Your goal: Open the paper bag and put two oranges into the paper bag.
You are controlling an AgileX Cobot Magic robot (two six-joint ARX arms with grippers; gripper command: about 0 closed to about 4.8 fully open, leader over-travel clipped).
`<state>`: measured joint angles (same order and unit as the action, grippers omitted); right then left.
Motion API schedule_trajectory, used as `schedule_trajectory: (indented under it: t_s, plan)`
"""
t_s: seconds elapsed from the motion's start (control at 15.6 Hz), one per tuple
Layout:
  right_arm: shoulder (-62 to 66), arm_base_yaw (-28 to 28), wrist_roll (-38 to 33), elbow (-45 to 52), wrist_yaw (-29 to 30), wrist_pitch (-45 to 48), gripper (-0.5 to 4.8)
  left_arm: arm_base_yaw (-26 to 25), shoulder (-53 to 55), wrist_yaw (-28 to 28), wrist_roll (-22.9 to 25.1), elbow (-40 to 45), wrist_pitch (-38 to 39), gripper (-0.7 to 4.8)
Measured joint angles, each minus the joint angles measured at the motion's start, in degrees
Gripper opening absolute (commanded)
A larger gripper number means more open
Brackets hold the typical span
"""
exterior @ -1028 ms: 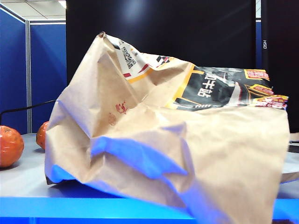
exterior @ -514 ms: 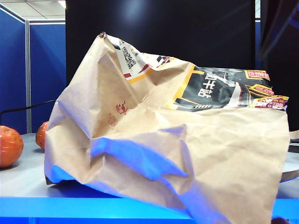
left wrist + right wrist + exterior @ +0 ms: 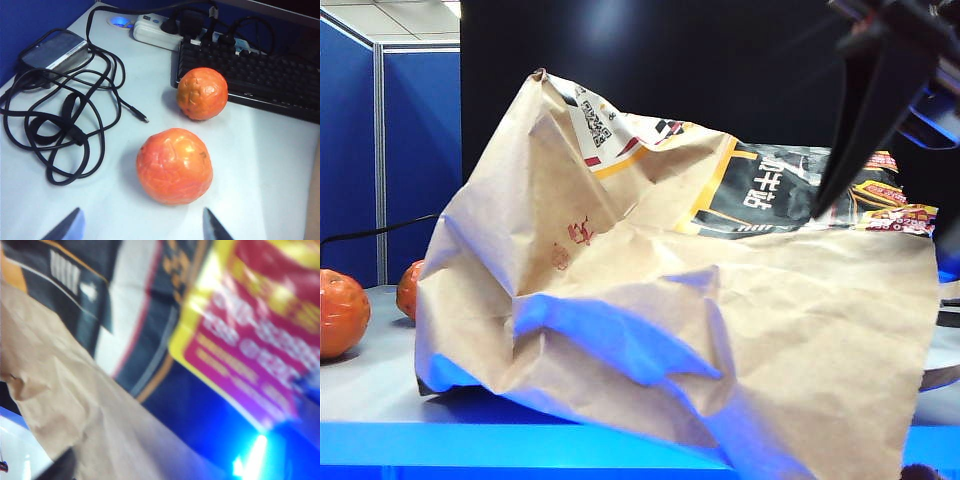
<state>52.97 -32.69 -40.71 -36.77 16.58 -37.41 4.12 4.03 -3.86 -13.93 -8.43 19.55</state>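
Left of the paper bag, both oranges lie uncollected on the table; the left gripper hovers spread over the nearer one. The bag lies slumped, its mouth unopened. Above its right printed edge hangs the right gripper; jaw spread indeterminate. Blue partitions stand behind.

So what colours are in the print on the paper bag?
Black, yellow and red on the brown paper bag; clearest in the exterior view.
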Motion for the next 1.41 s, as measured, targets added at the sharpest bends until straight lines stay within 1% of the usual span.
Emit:
schedule_trajectory:
  t_s: [0.06, 0.13, 0.26, 0.32, 0.39, 0.58, 0.64, 0.71, 0.84, 0.9, 1.09, 1.28, 1.35, 1.41]
  plan:
    - [0.4, 0.0, 0.0, 0.0, 0.0, 1.0, 2.47, 0.0, 0.0, 0.0, 0.0, 0.0, 0.0, 3.09]
    - [0.8, 0.0, 0.1, 0.0, -0.1, 2.4, 1.94, 0.0, 0.0, 0.0, 0.0, 0.0, 0.0, 3.09]
    - [1.3, 0.0, 0.1, 0.0, -1.2, 5.9, 0.49, 0.0, 0.0, 0.0, 0.0, 0.0, 0.0, 3.09]
    - [1.3, 0.0, 0.1, 0.0, -1.4, 6.8, 0.17, 0.0, 0.0, 0.0, 0.0, 0.0, 0.0, 3.09]
    - [1.3, 0.0, 0.1, 0.0, -1.5, 7.5, -0.01, 0.0, 0.0, 0.0, 0.0, 0.0, 0.0, 3.09]
    - [1.2, 0.0, 0.2, -0.4, -2.5, 8.8, -0.01, 0.0, 0.0, 0.2, 0.0, 0.0, 0.0, 3.09]
    - [0.9, 0.0, 0.2, -1.5, -3.3, 8.1, -0.02, 0.0, 0.0, 0.2, 0.0, 0.0, 0.0, 3.09]
    - [0.4, 0.0, 1.4, -4.2, -4.7, 5.4, -0.02, 0.0, 0.0, 0.2, 0.0, 0.0, 0.0, 3.09]
    - [0.2, -0.1, 7.0, -14.5, -11.4, -5.8, -0.02, 0.0, 0.0, 0.7, 0.0, 0.0, -0.1, 3.09]
    - [0.2, -0.1, 10.3, -21.2, -16.8, -13.0, -0.02, 0.0, 0.0, 1.7, 0.0, 0.0, -0.2, 3.09]
    - [2.1, -0.1, 17.1, -39.2, -27.5, -29.2, -0.02, 0.3, 0.0, 2.8, 0.0, -2.4, -0.1, 3.09]
    - [8.4, -0.1, 23.3, -55.1, -35.7, -39.7, -0.02, 0.4, 0.0, 2.8, 0.0, -4.6, -0.5, 3.09]
    - [11.0, -0.1, 25.1, -58.4, -37.9, -41.6, -0.02, 0.4, 0.0, 2.8, 0.0, -4.6, -0.5, 3.09]
    - [14.0, -0.1, 28.4, -61.4, -39.5, -42.1, -0.02, 0.4, 0.0, 2.9, 0.0, -4.6, -0.4, 3.09]
